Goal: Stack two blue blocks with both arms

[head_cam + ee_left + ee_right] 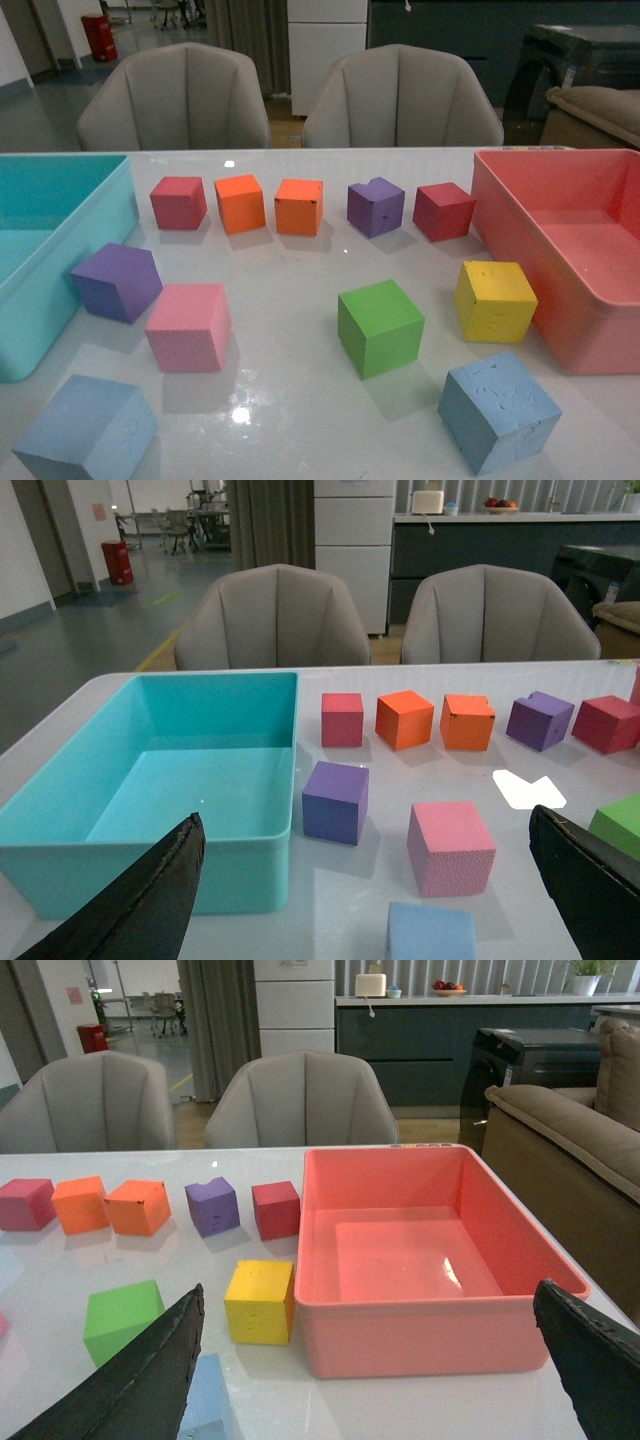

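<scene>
One blue block (430, 932) lies before the left tool (365, 815).

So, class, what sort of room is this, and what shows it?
Probably an office break area or lab lounge: grey padded chairs at the white table, a kitchen-style counter behind, and a sofa.

I see a turquoise bin (60, 300) on the table's (300, 280) left side and a coral bin (510, 215) on its right. Red cube (178, 202), two orange, purple and maroon sit in the back row. Purple cube (116, 282), pink cube (188, 327), green cube (380, 328) and yellow cube (495, 300) lie nearer.
</scene>
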Controlling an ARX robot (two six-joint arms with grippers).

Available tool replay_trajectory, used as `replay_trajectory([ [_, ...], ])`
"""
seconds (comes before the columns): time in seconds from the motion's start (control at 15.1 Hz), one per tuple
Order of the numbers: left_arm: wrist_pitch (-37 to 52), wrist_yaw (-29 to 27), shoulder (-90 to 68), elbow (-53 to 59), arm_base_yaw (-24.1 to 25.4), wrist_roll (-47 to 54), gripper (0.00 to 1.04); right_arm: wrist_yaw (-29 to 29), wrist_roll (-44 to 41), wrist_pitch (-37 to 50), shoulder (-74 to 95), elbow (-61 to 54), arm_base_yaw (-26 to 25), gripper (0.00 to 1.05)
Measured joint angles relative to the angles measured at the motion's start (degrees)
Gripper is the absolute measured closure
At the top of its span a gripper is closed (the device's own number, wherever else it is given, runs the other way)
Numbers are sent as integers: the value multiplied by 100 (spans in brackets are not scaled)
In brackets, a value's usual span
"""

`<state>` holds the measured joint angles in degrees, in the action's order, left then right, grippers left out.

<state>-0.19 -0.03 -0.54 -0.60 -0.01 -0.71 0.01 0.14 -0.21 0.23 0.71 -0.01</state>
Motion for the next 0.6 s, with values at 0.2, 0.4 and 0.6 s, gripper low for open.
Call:
replay_trajectory([
  [0.2, 0, 0, 0, 0, 0, 0, 7, 0, 0, 0, 0, 0, 0, 6],
  [0.4, 0, 0, 0, 0, 0, 2, 7, 0, 0, 0, 0, 0, 0, 6],
  [0.6, 0, 0, 0, 0, 0, 0, 7, 0, 0, 0, 0, 0, 0, 6],
])
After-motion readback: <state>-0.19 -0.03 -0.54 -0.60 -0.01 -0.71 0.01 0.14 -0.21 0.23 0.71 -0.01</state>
